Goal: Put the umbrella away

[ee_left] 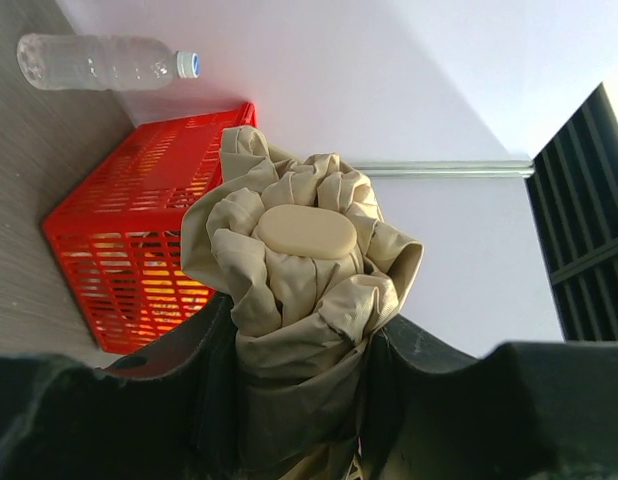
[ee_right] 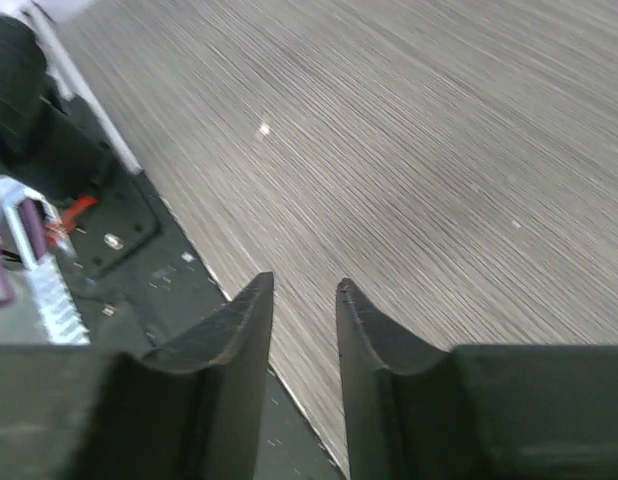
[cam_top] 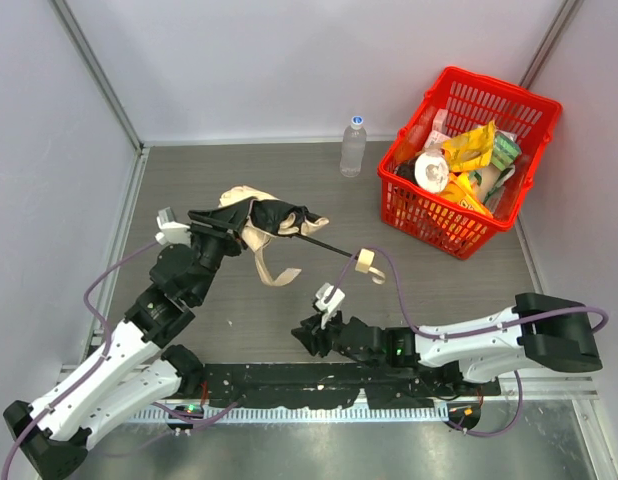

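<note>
Umbrella (cam_top: pixel 251 213) in left hand (ee_left: pixel 299 385), bottle (cam_top: pixel 353 146) nr red basket (cam_top: pixel 489 86)

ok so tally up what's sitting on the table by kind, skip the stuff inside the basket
umbrella: 0
water bottle: 1
red basket: 1
total: 2
</note>
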Available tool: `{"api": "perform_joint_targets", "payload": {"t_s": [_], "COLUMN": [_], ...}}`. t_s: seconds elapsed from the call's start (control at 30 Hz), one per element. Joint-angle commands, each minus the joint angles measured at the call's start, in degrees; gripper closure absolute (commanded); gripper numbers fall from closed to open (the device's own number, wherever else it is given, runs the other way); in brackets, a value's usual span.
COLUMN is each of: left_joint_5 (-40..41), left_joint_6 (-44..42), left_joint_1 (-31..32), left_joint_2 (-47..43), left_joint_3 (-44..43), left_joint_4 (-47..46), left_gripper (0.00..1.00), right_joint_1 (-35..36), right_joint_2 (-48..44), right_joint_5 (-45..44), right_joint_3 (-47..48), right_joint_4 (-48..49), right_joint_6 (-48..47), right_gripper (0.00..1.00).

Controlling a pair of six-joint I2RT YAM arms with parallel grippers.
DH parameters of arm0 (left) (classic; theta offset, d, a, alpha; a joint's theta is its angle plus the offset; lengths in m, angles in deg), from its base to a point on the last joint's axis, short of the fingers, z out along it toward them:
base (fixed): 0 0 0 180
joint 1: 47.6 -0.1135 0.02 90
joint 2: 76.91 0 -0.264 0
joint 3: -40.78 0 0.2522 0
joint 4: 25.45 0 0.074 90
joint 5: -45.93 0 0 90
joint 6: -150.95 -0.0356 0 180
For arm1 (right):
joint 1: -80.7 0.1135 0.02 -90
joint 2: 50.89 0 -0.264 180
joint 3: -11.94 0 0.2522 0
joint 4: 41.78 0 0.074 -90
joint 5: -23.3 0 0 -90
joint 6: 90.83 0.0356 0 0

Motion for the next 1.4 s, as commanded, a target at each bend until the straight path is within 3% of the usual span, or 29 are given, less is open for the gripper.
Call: {"api": "perform_joint_targets", "payload": {"t_s": [0.0,0.1,0.27,0.37,0.6,0.73,0.9,0.97,1.1,1.2,1.27,1.37], "left_joint_5": [1.76,2.02,4.30,7.02,8.09,6.60,1.95,0.27,-3.42,-5.97,-7.55,-8.61], "left_joint_6": [-4.77,-10.31,-19.28,-20.00,-21.92,-22.02,-20.35,-20.00,-20.09,-19.30,-17.81,-15.43], "left_joint_1": [-0.37,-0.29,-0.37,-0.37,-0.37,-0.37,-0.37,-0.46,-0.37,-0.64,-0.90,-1.16], "left_joint_2": [-3.08,-2.99,-2.46,-4.30,-9.66,-10.28,-10.28,-9.85,-7.39,-5.72,-4.66,-3.08], "left_joint_3": [-5.00,-6.06,-8.96,-7.74,-7.38,-7.82,-3.88,-2.29,-0.36,1.75,3.16,5.09], "left_joint_4": [-2.68,-0.30,7.35,9.81,9.72,8.68,0.34,-3.36,-10.29,-15.92,-19.26,-23.92], "left_gripper": [1.00,1.00,1.00,1.00,1.00,1.00,1.00,1.00,1.00,1.00,1.00,1.00], "right_joint_1": [1.31,4.90,9.49,9.40,7.03,2.38,-15.69,-20.81,-28.30,-33.29,-37.68,-43.06], "right_joint_2": [-4.39,-8.43,-13.54,-15.90,-31.54,-46.98,-59.15,-54.43,-32.03,-21.74,-19.62,-16.27], "right_joint_5": [-8.70,-9.32,-4.93,-10.71,-18.97,-21.38,-4.52,3.74,22.64,36.61,43.82,55.32], "right_joint_3": [-2.02,-1.15,2.89,1.68,-14.75,-15.91,-12.05,-7.14,7.17,10.19,8.71,1.96], "right_joint_4": [-4.12,-13.71,-24.88,-32.43,-35.52,-51.94,-48.12,-47.40,-46.27,-38.13,-30.23,-13.44], "right_joint_6": [4.45,4.90,10.07,19.62,39.48,55.40,48.06,45.51,39.09,39.43,44.77,60.46], "right_gripper": [0.59,0.51,0.50,0.50,0.51,0.51,0.51,0.49,0.44,0.41,0.39,0.39]}}
